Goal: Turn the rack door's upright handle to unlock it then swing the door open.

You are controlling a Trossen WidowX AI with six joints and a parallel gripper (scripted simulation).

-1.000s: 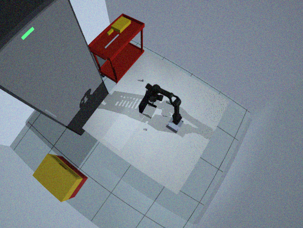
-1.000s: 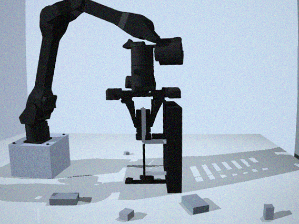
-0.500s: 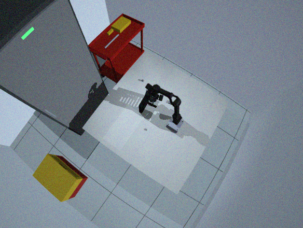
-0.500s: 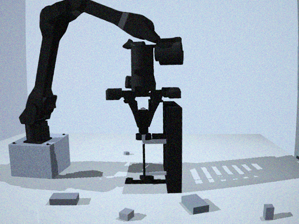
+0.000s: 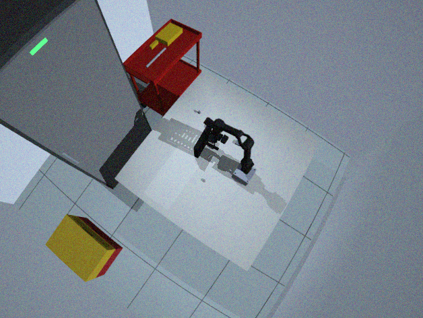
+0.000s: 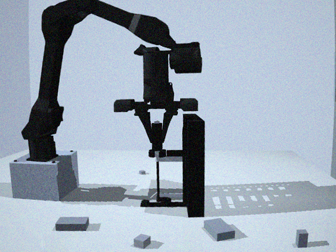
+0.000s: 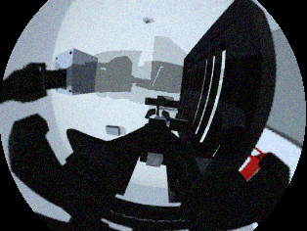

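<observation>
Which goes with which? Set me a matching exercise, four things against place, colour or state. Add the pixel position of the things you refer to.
Things:
1. Cart (image 5: pixel 199 35)
2. Arm base (image 6: pixel 34 180)
3. Gripper (image 6: pixel 157 153)
4. Thin rod (image 6: pixel 158 177)

Matches:
A. Grey block shape, under the black arm
B. Runs upright beside the black panel (image 6: pixel 193 168) (image 7: pixel 244 88)
C. Red, carrying yellow boxes (image 5: pixel 170 33)
D. Jaws shut on the handle (image 6: pixel 156 128)

Pairs: 1-C, 2-A, 3-D, 4-B

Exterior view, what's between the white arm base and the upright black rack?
In the exterior view, the claw hangs between the base and rack, beside a thin upright rod.
</observation>
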